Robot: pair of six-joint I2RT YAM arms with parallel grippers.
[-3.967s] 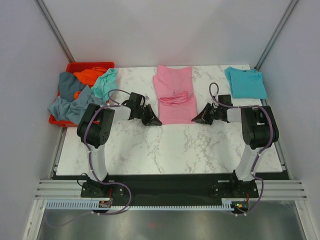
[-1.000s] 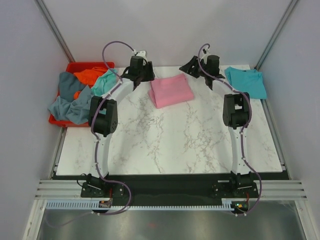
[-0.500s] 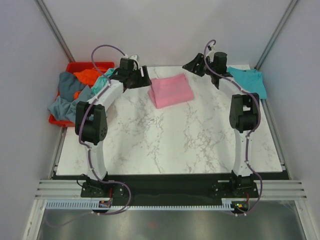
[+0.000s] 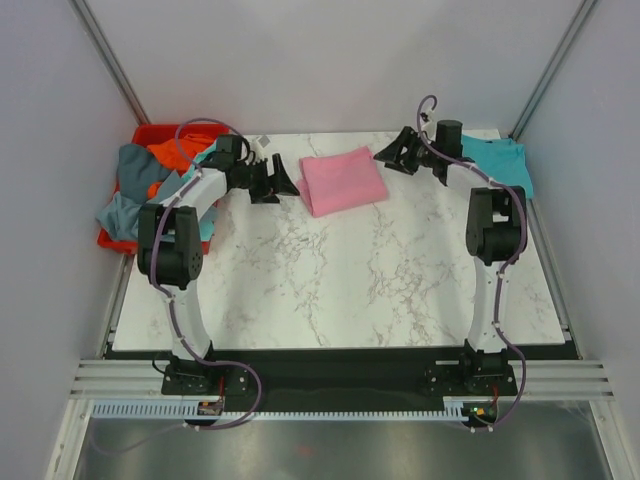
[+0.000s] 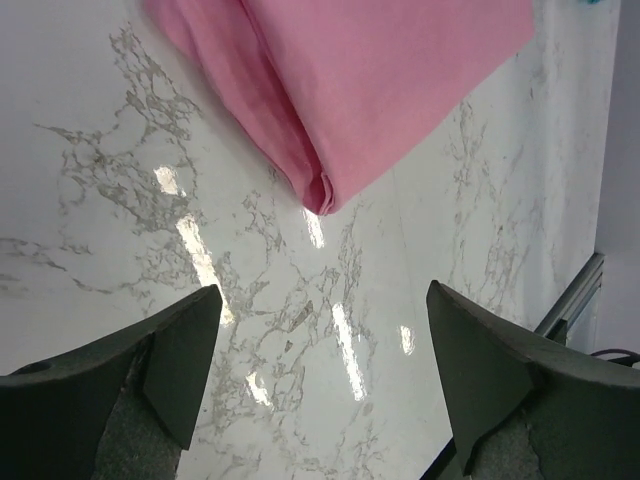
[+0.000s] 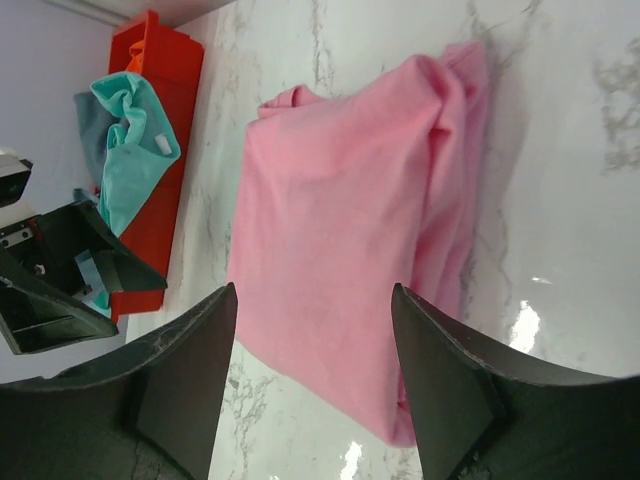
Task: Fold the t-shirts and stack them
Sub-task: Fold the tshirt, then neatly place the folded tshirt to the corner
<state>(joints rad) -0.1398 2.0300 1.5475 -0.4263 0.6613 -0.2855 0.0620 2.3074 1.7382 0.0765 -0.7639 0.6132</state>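
**Item 1: pink t-shirt** [image 4: 344, 181]. Lies on the worktop [image 4: 340, 275] at the far middle, folded into a compact rectangle, with the doubled edge and layered corner towards the left arm. It rests flat under its own weight and nothing holds it. The fold looks complete, so this piece is probably ready to go onto a stack.

**Item 2: teal t-shirt** [image 4: 503, 166]. Lies flat at the far right corner of the worktop, well apart from the pink one and partly hidden by the right arm. It likely marks the stacking spot.

**Item 3: unfolded stock.** Grey-blue t-shirt [image 4: 127, 166], orange t-shirt [image 4: 170, 153] and mint t-shirt [image 6: 132, 150] are heaped in and over the red bin [image 4: 148, 132] at the far left. They are crumpled, which suits cloth waiting its turn.

**Item 4: left jaws.** Wide apart and empty over bare marble, just beside the pink shirt's near-left corner and not touching it. They sit between the folded shirt and the bin, handy for either.

**Item 5: right jaws.** Apart and empty, near the far right corner of the pink shirt. The wrist view looks down on the cloth between them, and no contact shows. They sit between the pink and teal pieces, a sensible place for carrying one to the other.
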